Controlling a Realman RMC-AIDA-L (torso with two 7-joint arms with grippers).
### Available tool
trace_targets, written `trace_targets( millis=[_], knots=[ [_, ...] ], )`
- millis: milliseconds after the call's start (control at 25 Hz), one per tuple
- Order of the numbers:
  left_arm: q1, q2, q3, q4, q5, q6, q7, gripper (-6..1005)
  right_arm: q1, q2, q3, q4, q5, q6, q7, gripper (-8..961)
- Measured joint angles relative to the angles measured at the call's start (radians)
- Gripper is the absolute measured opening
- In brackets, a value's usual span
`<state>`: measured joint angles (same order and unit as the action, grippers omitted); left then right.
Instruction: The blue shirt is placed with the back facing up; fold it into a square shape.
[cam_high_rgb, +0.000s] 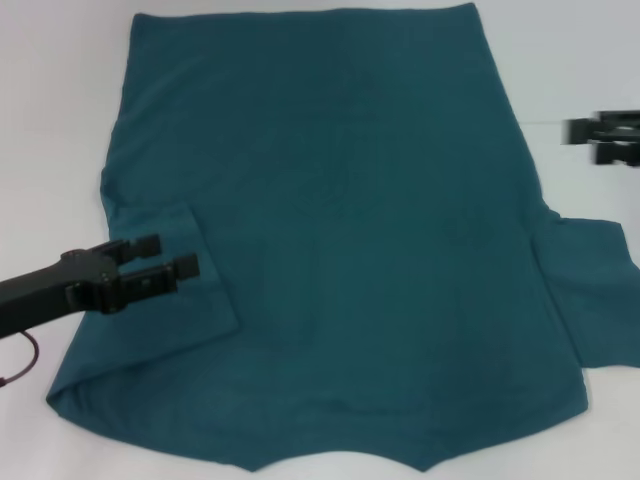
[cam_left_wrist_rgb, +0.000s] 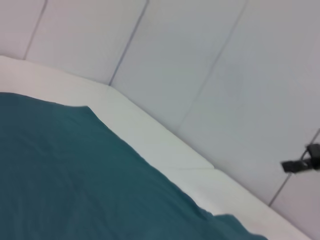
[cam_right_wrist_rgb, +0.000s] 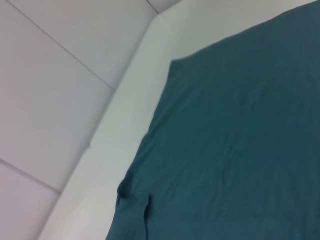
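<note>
The blue shirt (cam_high_rgb: 340, 230) lies flat across the surface (cam_high_rgb: 60, 100); left gripper (cam_high_rgb: 175, 257) over its left sleeve, right gripper (cam_high_rgb: 585, 138) off its right edge.

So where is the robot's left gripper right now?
In the head view, the left gripper is over the blue shirt's folded-in left sleeve, fingers open.

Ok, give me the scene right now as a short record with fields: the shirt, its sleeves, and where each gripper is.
shirt: blue shirt spread flat on the white table, plain side up, no lettering visible
left sleeve: folded inward, lying on the shirt body
right sleeve: still spread outward on the table
left gripper: over the folded left sleeve, fingers apart, holding nothing
right gripper: at the right edge of the head view, off the shirt, over the table
fold progress: one sleeve in, body not yet folded
</note>
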<state>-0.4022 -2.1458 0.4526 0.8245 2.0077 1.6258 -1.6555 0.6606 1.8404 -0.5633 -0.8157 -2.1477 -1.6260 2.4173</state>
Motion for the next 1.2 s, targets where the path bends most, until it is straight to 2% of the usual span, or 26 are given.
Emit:
trace_targets(
  millis=[200, 400, 640, 800, 1200],
  knots=[
    [-0.009, -0.002, -0.020, -0.013, -0.001, -0.014, 0.004, 906, -0.098, -0.036, 0.094, -0.049, -0.041, -0.054, 0.065, 911],
    [-0.019, -0.004, -0.023, -0.016, -0.004, -0.027, -0.001, 906, -0.148, -0.042, 0.115, -0.165, -0.207, -0.064, 0.160, 911],
    [-0.025, -0.008, -0.024, -0.023, -0.014, -0.040, -0.002, 907, -0.146, -0.050, 0.158, -0.178, -0.299, -0.073, 0.169, 910],
    [-0.028, -0.010, -0.024, -0.024, -0.016, -0.047, -0.002, 906, -0.130, -0.045, 0.149, -0.149, -0.343, -0.036, 0.171, 910],
    [-0.028, -0.015, -0.025, -0.024, -0.025, -0.053, -0.001, 905, -0.057, -0.028, 0.136, 0.091, -0.354, 0.143, 0.111, 909]
  ],
)
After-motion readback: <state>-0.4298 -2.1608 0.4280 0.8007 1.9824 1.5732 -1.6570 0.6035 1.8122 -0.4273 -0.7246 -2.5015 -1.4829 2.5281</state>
